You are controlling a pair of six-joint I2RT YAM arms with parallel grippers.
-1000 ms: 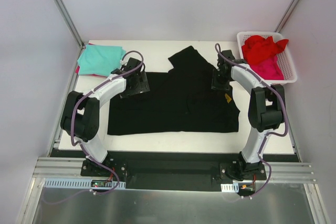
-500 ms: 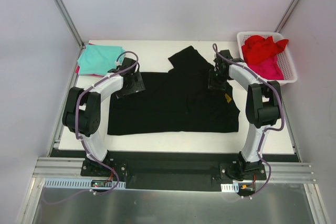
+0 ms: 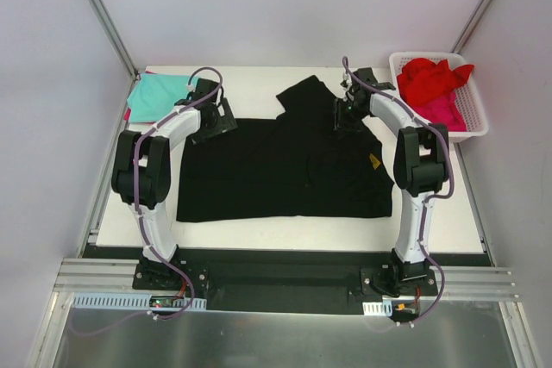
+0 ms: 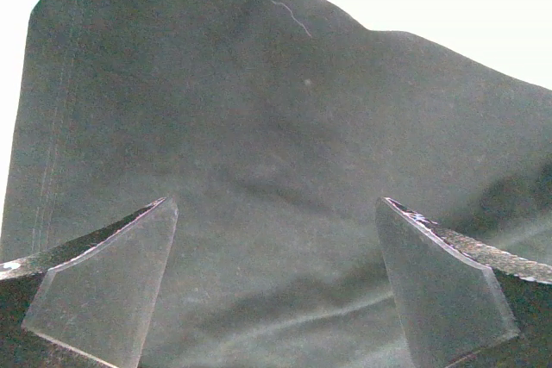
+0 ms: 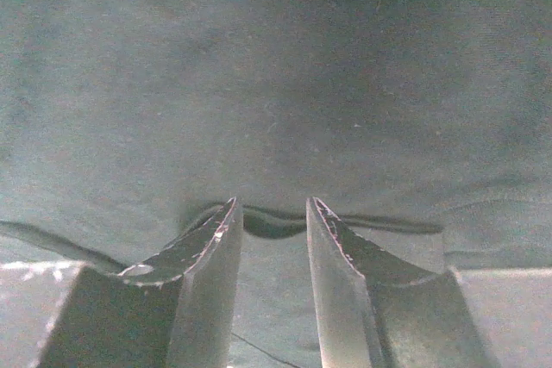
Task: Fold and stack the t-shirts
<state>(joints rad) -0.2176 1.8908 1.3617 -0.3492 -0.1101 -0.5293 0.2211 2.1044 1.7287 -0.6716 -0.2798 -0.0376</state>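
A large black t-shirt (image 3: 285, 170) lies spread flat on the white table (image 3: 259, 232), one sleeve sticking out at the back (image 3: 306, 92). My left gripper (image 3: 222, 118) hovers over its back left corner, wide open (image 4: 276, 201), with only black cloth (image 4: 259, 109) beneath. My right gripper (image 3: 345, 116) is low over the back right part. Its jaws (image 5: 271, 201) stand narrowly apart, tips at a raised fold of the black cloth (image 5: 276, 221), nothing pinched between them. A folded teal t-shirt (image 3: 159, 92) lies at the back left. Red (image 3: 431, 79) and pink (image 3: 440, 111) t-shirts are in the basket.
A white slotted basket (image 3: 479, 122) stands at the table's back right corner. A small yellow tag (image 3: 374, 160) shows on the black shirt's right side. Grey walls close in on both sides, and the metal rail (image 3: 285, 286) with the arm bases runs along the near edge.
Both arms have stretched toward the back of the table. The left gripper moved to the shirt's back left corner, the right one back and left along its right part. The shirt has not shifted.
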